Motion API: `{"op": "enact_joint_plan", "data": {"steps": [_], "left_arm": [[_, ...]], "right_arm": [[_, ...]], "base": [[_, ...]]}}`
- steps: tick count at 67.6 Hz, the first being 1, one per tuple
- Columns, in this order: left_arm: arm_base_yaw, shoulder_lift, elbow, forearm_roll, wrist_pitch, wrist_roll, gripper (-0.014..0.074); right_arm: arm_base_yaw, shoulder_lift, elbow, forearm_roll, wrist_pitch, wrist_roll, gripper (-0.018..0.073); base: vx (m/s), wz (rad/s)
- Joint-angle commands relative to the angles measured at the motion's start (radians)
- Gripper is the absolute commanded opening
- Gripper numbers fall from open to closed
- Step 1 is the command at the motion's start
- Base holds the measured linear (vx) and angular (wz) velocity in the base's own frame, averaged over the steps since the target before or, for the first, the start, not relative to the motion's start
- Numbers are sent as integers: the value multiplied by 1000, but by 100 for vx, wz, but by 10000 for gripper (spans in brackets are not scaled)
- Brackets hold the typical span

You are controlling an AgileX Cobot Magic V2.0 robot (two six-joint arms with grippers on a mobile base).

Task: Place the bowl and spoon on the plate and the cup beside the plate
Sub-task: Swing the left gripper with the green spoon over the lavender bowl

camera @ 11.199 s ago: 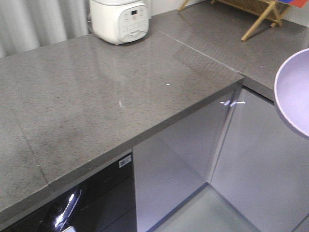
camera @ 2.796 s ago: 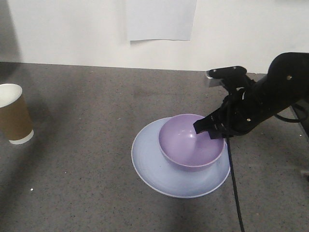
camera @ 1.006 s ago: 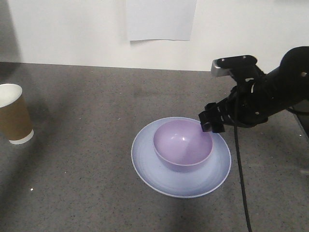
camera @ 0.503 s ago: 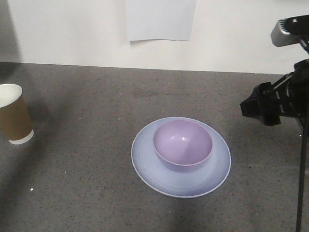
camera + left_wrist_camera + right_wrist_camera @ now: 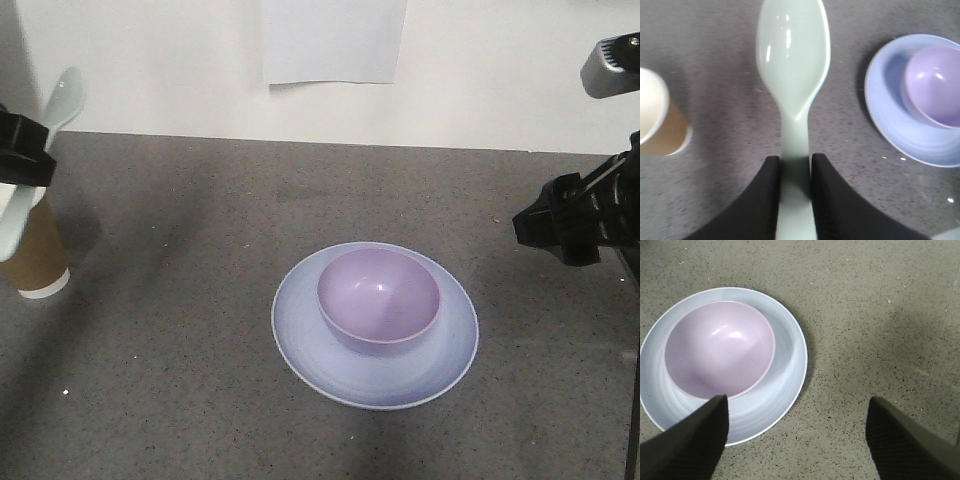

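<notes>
A speckled grey stone surface point(image 5: 200, 260) is backed by a white wall point(image 5: 500, 70). A lavender plastic bowl point(image 5: 378, 295) is seated on a round pale-blue plate point(image 5: 310, 350). Left of the plate, a mint-green plastic spoon point(image 5: 792, 60) is gripped by the left claw point(image 5: 796, 166); the right claw point(image 5: 797, 401) is spread open.

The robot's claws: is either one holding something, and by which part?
The left gripper pinches the spoon by its handle, scoop end free. The right gripper is open, holding nothing.
</notes>
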Motion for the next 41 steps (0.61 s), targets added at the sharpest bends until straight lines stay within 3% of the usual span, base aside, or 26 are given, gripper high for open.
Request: {"op": "enact_joint_plan", "data": {"steps": [1, 26, 41], "left_arm": [[-21, 17, -47, -82, -47, 39, -7], [-240, 230, -232, -59, -22, 88, -7], [-368, 355, -258, -33, -22, 99, -7]], "right_arm": [[-4, -18, -27, -3, -49, 4, 557], [-4, -18, -27, 0, -50, 5, 557], [-4, -18, -27, 0, -50, 5, 557]], "base": [[0, 0], [0, 0], [0, 0]]}}
